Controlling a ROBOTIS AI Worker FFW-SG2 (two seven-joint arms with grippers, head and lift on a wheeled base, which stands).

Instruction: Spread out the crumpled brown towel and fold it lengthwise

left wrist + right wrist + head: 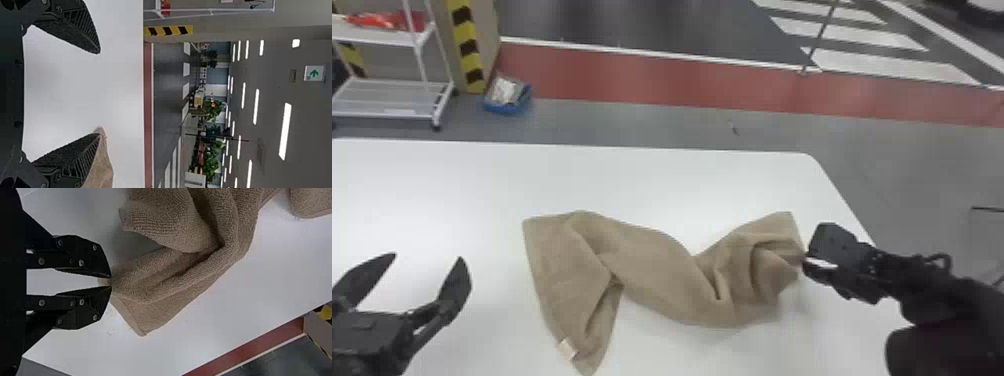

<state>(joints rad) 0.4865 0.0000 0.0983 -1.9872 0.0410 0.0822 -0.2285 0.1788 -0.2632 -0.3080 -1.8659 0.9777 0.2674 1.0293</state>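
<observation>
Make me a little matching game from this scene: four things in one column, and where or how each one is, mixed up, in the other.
1. left gripper
2. right gripper
3. brown towel
4. blue container

A. bunched and twisted on the white table
B. on the floor beyond the table
C. its fingers pinching fabric
D. its fingers spread wide, with nothing between them

Pairs: 1-D, 2-C, 3-A, 4-B

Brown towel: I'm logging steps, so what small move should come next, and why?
Probably the right gripper should gently draw the brown towel toward the robot's right: its fingertips pinch one end, and the cloth lies twisted and bunched.
</observation>
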